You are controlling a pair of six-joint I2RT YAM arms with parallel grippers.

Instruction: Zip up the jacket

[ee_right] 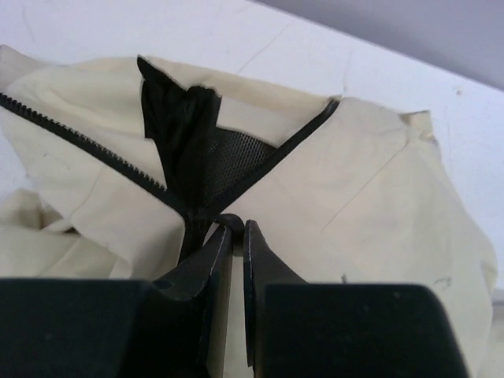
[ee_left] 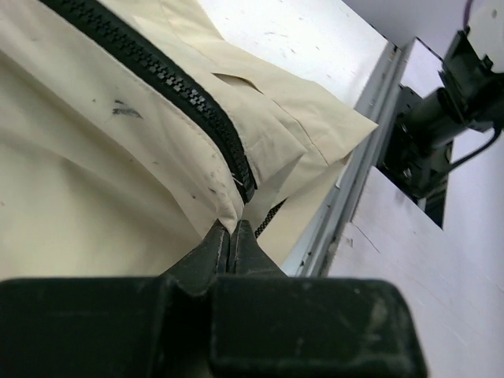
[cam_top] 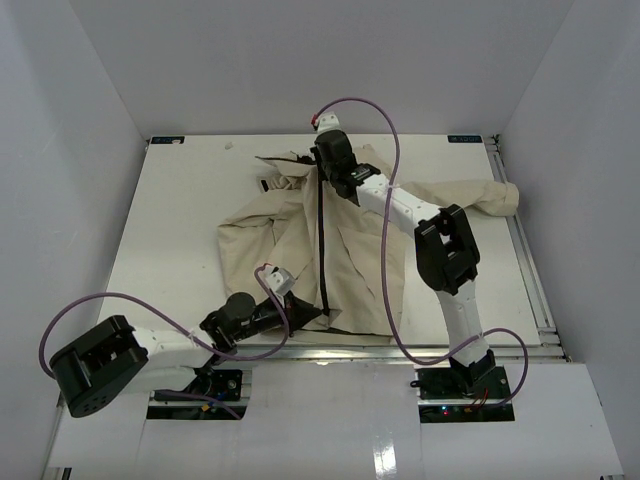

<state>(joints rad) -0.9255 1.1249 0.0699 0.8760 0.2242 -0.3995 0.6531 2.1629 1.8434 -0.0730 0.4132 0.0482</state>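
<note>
The jacket (cam_top: 350, 250) lies rumpled at the centre of the table (cam_top: 180, 230), its zipper line held up between the two hands, collar toward 12 o'clock and hem toward 6 o'clock, with one sleeve spread toward 3 o'clock. Its zipper (cam_top: 322, 250) runs as a dark line from the hem to the collar region, and in the top view it appears joined over most of that run. In the right wrist view the two tooth rows diverge above the closing point, exposing the black mesh lining (ee_right: 236, 153). The right hand (ee_right: 235, 232), at 12 o'clock, is clenched on a small dark rounded part at that closing point. This is probably the slider pull, though the view does not confirm it. The left hand (ee_left: 230, 236), at 6 o'clock, is clenched on the hem fabric just below the zipper's bottom end, close to the table's edge rail (ee_left: 346, 197). Failure risks follow.

1. Loose lining sits directly ahead of the slider, so further travel toward 12 o'clock could draw it into the teeth and jam them.
2. The right hand's bite is shallow, so extra pull may strip it off the part.
3. If the hem grip slips, the jacket would slide toward 12 o'clock and bunch instead of closing.
4. The purple cable (cam_top: 392, 250) crossing the jacket may snag the fabric.
</note>
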